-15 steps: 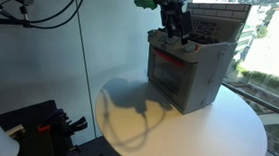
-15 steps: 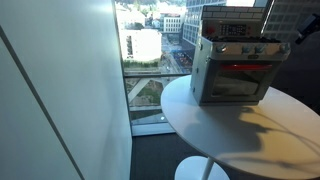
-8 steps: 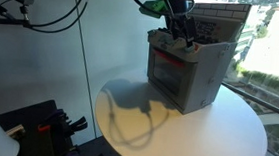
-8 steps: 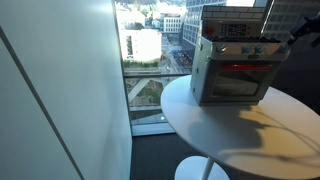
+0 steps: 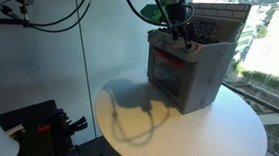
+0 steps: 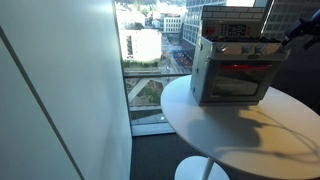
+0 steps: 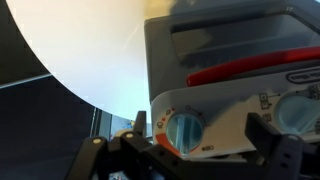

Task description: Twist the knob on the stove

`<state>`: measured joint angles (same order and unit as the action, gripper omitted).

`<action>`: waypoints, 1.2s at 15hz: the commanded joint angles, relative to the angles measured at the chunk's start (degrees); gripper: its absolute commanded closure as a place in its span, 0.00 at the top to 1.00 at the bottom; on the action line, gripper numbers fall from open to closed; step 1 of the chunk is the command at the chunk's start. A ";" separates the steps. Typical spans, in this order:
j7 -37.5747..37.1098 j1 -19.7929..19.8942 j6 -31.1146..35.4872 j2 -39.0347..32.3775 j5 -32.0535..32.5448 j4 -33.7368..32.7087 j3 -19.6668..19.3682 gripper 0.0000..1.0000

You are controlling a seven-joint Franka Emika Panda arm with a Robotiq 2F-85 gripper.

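Note:
The grey toy stove with its red-handled oven front stands on the round white table; it also shows in an exterior view. In the wrist view a round blue knob sits on the stove's white control panel, with a second knob at the right edge. My gripper is open, its two black fingers on either side of the blue knob without touching it. In an exterior view the gripper is at the stove's top front edge.
The round white table carries the stove near its far edge. A tall window is behind it. Dark equipment and cables stand to the table's side.
The arm has shifted slightly at the stove's top front edge; the gripper stays by the knobs. The stove has not moved.

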<state>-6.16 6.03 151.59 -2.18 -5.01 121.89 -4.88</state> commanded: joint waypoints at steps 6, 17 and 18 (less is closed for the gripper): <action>4.99 -0.25 4.30 -0.94 -3.27 0.13 0.36 1.00; 8.60 -0.19 7.05 -2.26 -5.74 -0.28 1.20 1.00; 8.97 -0.17 7.38 -2.38 -6.02 -0.33 1.30 1.00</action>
<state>0.22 5.84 157.73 -4.20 -8.86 121.90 -3.87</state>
